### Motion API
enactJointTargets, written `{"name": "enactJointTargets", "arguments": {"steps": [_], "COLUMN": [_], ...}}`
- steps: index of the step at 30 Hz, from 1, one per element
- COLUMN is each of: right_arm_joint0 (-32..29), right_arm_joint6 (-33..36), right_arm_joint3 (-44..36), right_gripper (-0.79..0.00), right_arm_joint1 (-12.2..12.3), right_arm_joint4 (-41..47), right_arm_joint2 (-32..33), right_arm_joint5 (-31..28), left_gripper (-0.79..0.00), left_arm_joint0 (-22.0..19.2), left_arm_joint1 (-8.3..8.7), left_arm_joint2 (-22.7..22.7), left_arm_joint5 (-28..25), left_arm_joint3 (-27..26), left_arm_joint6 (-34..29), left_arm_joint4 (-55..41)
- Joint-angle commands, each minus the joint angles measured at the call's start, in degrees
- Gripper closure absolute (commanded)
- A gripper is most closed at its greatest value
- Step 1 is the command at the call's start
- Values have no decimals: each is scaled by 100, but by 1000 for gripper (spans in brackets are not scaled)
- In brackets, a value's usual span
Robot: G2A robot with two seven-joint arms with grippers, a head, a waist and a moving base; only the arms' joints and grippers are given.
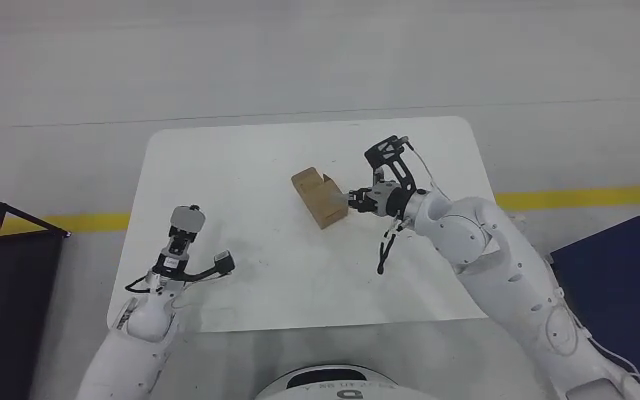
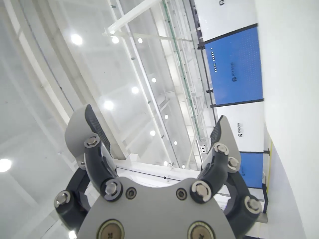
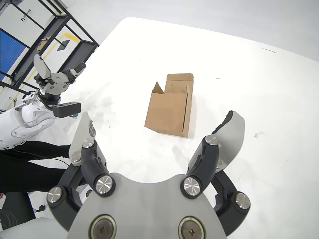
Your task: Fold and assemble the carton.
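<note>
A brown carton (image 1: 319, 196) lies on its side near the middle of the white table (image 1: 240, 170), its far end open with flaps sticking up. In the right wrist view the carton (image 3: 169, 110) is just ahead of my right gripper (image 3: 157, 115), which is open and apart from it. From above, the right gripper (image 1: 350, 200) sits right beside the carton's right end. My left gripper (image 1: 185, 222) is near the table's front left corner, tilted upward and open with nothing in it; its fingers (image 2: 94, 123) frame the ceiling. It stands far from the carton (image 3: 49, 74).
A black metal rack (image 3: 49, 13) stands off the table beyond the left arm. A black cable (image 1: 385, 250) hangs from the right arm over the table. Bare table surface (image 1: 260, 270) stretches between the two arms.
</note>
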Motion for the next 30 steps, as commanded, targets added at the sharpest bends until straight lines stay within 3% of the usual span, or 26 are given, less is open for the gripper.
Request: {"name": "enactJointTargets", "arguments": {"steps": [1,7,11,15,16,17,19,30], "right_arm_joint0": [2,155,132,13,-21,-55,-114,-160], "right_arm_joint6": [-58,-181,-290,-346,-365,-377,-393,-365], "right_arm_joint3": [8,283,372,398,399,401,391,373], "right_gripper": [-785,-785,-785,-785,-785,-785,-785,-785], "right_arm_joint1": [-16,-77,-87,-74,-70,-66,-59,-53], "right_arm_joint4": [34,356,441,477,482,486,501,546], "right_arm_joint2": [-59,-137,-82,28,58,90,153,197], "right_arm_joint5": [-82,-230,-309,-379,-388,-384,-384,-385], "left_gripper": [-785,-785,-785,-785,-785,-785,-785,-785], "left_arm_joint0": [299,886,982,872,807,772,748,748], "left_arm_joint1": [3,-8,-93,-161,-123,-66,5,5], "left_arm_joint2": [-81,-268,-576,-1132,-1408,-1611,-1692,-1692], "left_arm_joint5": [-121,-1266,-2023,-3154,-3451,-3690,-3740,-3740], "left_arm_joint3": [-621,-1757,-1995,-2153,-2205,-2334,-2643,-2643], "left_arm_joint6": [-18,138,239,1131,1434,1781,2224,2224], "left_arm_joint4": [-9,-9,-9,-9,281,1168,2679,2679]}}
